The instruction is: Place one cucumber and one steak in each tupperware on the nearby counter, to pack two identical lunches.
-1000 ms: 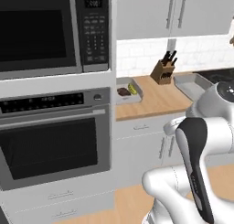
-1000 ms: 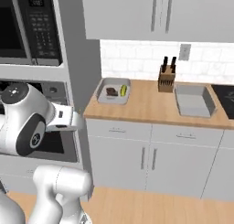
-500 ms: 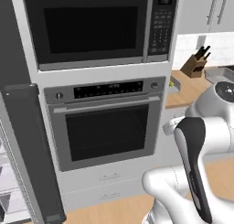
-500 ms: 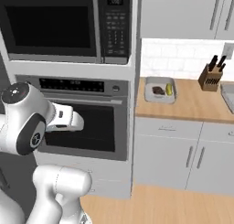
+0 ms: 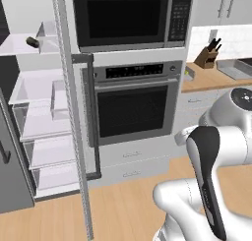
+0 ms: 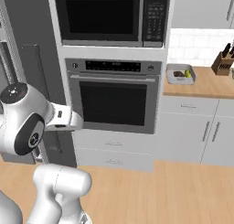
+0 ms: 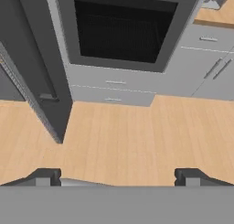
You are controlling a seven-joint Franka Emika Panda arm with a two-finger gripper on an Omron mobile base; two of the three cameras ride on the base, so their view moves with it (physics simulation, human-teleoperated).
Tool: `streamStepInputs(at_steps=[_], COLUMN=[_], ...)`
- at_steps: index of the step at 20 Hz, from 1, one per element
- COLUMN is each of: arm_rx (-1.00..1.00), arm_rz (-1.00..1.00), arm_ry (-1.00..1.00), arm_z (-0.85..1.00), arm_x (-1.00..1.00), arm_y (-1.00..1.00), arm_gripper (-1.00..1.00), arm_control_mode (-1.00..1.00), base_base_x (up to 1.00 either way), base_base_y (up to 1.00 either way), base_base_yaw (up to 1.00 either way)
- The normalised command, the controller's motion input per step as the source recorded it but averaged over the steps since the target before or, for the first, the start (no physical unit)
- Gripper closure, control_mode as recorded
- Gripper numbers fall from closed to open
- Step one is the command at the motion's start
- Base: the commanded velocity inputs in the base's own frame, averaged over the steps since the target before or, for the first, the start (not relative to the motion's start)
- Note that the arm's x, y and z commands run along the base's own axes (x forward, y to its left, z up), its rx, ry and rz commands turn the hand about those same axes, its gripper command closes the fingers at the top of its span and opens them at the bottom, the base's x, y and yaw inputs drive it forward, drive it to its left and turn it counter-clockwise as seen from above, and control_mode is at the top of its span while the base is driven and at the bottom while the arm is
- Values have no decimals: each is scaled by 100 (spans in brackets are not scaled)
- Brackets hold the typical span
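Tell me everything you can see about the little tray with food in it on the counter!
The tupperware is a shallow, light-grey tray with rounded corners, a wide rim and no lid. It looks like plastic. It sits flat on the wooden counter, close to the end beside the oven. Inside lie a small dark reddish steak and a yellow-green cucumber, side by side. Nothing else touches it.

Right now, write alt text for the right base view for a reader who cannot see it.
A built-in oven under a microwave faces the camera. To its right, a grey tupperware holding food sits on the wooden counter. The white robot arm is at lower left.
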Motion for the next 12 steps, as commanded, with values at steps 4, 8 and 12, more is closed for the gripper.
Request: streamStepInputs(at_steps=[4, 8, 12], arm_rx=[0, 0, 0], arm_rz=[0, 0, 0], arm_ry=[0, 0, 0], arm_z=[0, 0, 0], arm_x=[0, 0, 0], arm_y=[0, 0, 0], arm_gripper=[-100, -100, -100], arm_control_mode=[100, 100, 100], base_base_x=[-87, -35, -1], base_base_y=[71, 99, 100], base_base_yaw=[0, 0, 0])
